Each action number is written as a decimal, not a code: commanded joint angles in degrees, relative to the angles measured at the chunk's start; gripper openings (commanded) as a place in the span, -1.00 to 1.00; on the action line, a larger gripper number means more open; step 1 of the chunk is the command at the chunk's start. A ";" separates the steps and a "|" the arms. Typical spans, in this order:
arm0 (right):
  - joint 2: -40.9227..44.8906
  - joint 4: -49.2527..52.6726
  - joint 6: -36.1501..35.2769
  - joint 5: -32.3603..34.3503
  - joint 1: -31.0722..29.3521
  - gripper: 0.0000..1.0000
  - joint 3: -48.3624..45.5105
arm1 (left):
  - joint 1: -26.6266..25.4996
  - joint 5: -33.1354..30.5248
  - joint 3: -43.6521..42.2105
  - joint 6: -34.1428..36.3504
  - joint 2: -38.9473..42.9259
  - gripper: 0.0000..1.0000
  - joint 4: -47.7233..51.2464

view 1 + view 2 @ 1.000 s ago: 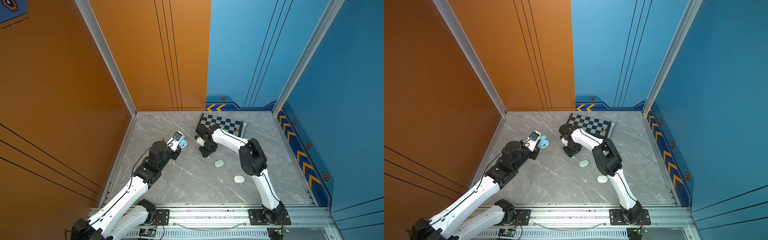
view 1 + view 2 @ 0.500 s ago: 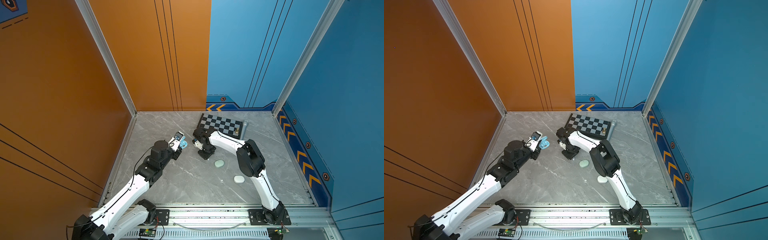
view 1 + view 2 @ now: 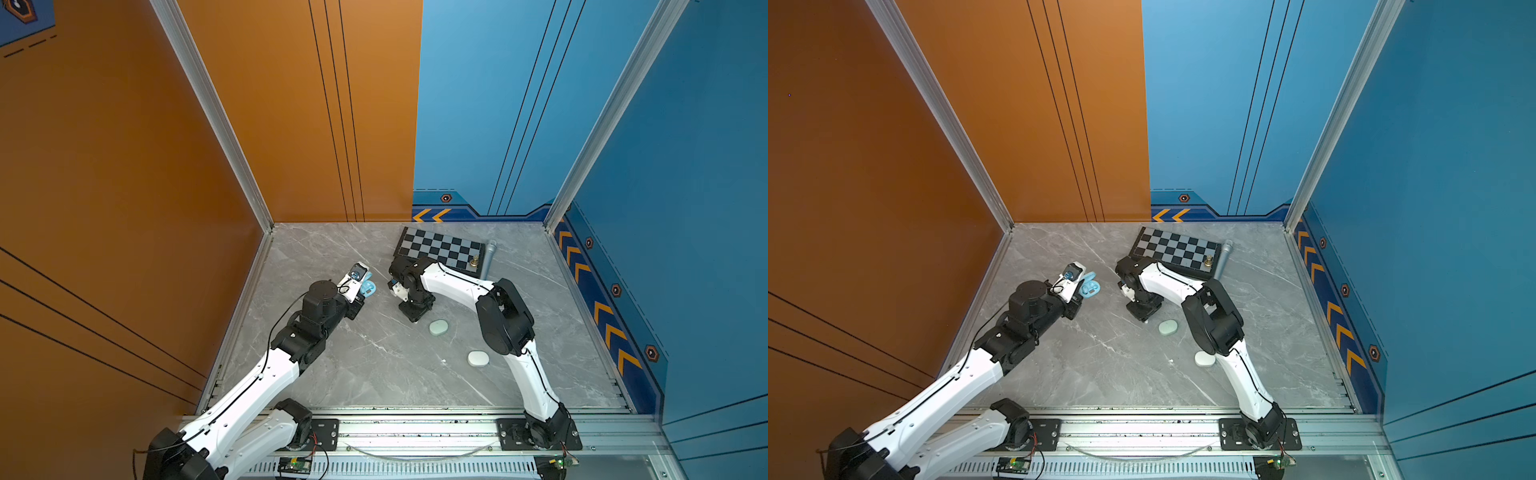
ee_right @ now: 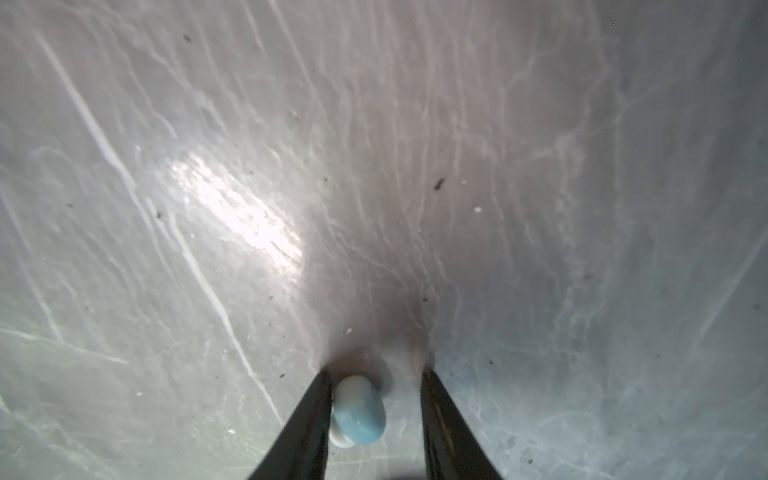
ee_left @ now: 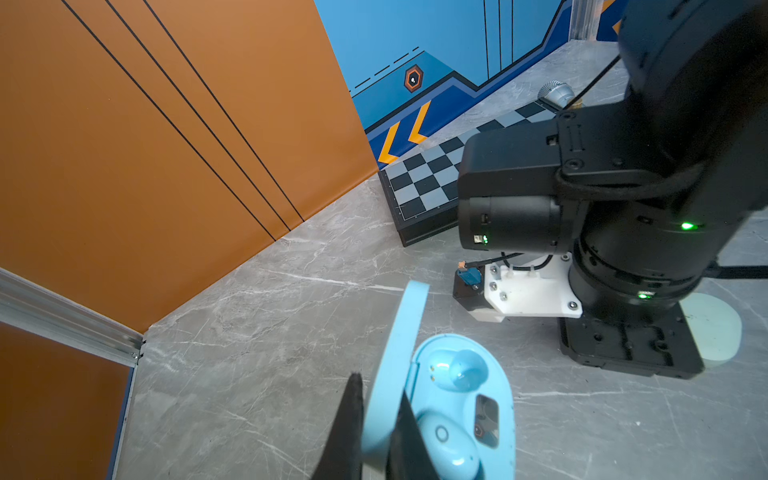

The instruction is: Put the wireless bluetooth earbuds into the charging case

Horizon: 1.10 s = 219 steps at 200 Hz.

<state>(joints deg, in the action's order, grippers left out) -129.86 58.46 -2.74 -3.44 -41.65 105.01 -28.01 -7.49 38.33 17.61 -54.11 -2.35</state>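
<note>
Left of centre in a top view, the left gripper (image 5: pixel 380 401) pinches the lid (image 5: pixel 395 353) of the open charging case (image 3: pixel 368 287). Further right, the right gripper (image 4: pixel 375 374) stands spread around an earbud (image 4: pixel 358 411) resting against one jaw; closing lopsided could flick it away.

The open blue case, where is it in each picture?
In a top view: the open blue case sits left of middle, by the left arm's tip.
In a top view: the case, same spot.
Left wrist view: the case, nearest the camera.
Right wrist view: not in it.
Shared landmark: the chessboard, missing only from right wrist.
</note>
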 commanded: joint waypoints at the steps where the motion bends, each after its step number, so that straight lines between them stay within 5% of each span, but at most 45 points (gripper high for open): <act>1: 0.83 2.27 1.78 -3.45 0.94 -0.20 -1.52 | -0.64 -0.52 2.06 -0.38 -0.46 -1.00 -1.41; 106: -1.86 1.66 5.79 -9.41 3.24 -0.30 0.54 | -1.46 -0.78 2.19 -0.18 -1.71 -1.00 -2.04; 166: -2.36 1.75 6.20 -8.42 2.27 -0.64 0.28 | -1.70 -0.47 2.43 -0.20 -2.23 -1.00 -2.21; 219: 2.21 1.66 9.19 -10.15 4.30 -0.71 0.74 | -3.82 2.23 2.26 1.24 -6.66 -1.00 -3.97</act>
<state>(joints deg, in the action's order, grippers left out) -129.86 58.48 3.92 -12.08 -38.57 104.92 -30.52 -7.25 39.07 17.87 -58.41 -3.64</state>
